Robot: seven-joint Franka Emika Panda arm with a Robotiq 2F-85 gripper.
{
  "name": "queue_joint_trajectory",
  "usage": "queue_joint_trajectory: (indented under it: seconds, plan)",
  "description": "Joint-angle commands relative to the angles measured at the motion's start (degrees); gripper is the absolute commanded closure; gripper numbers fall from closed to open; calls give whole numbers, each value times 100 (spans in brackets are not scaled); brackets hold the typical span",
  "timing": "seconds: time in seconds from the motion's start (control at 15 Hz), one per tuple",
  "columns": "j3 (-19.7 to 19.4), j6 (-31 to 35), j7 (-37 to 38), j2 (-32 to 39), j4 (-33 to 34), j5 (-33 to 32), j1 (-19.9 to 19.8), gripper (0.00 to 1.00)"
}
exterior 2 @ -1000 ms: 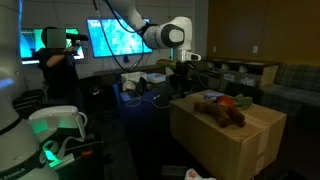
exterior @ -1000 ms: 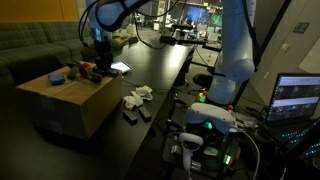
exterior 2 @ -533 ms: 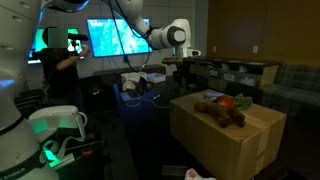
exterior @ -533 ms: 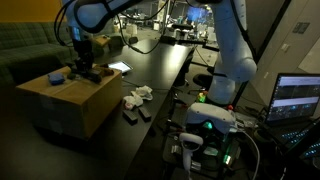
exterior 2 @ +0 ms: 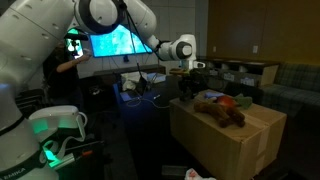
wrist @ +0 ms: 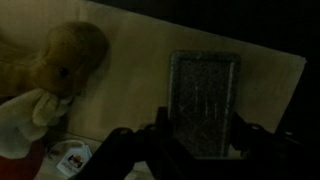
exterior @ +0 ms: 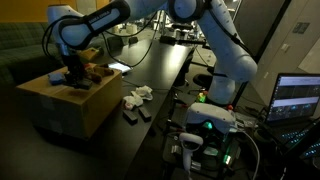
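My gripper (wrist: 203, 120) is shut on a dark grey rectangular block (wrist: 205, 85), which stands out between the two fingers. In both exterior views the gripper (exterior: 72, 74) (exterior 2: 190, 88) hangs just above the top of a cardboard box (exterior: 60, 102) (exterior 2: 232, 138). A brown plush toy (wrist: 66, 52) (exterior 2: 222, 109) lies on the box beside the gripper. A white cloth-like part (wrist: 22, 118) and a small red-and-white item (wrist: 72, 157) lie close to the toy. The wrist view is dim, so the block's surface detail is unclear.
A black table (exterior: 165, 70) runs behind the box, with a crumpled white cloth (exterior: 138, 96) and small dark objects (exterior: 135, 114) on it. A laptop (exterior: 297, 98) glows at one side. Bright monitors (exterior 2: 112, 40) and a person (exterior 2: 66, 58) are behind.
The arm has shifted a little sideways above the cardboard box and come down close over its top, keeping the same grip on the block.
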Motion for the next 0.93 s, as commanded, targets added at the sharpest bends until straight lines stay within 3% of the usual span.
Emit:
queue_joint_trajectory:
  seconds: [0.0, 0.07, 0.13, 0.2, 0.4, 0.67, 0.87]
  plan:
    - [-83, -460, -79, 586, 934, -54, 108, 67]
    - [-86, -521, -98, 633, 1023, -51, 106, 61]
    - [-88, -562, -102, 709, 1129, -40, 108, 34]
    - [-88, -572, -115, 752, 1188, -35, 107, 18]
    - [-62, -611, -207, 695, 1235, 0, 62, 1]
    - [64, -677, -493, 52, 671, 214, -197, 0]
    - [62, -754, -597, -783, -178, 416, -480, 0]
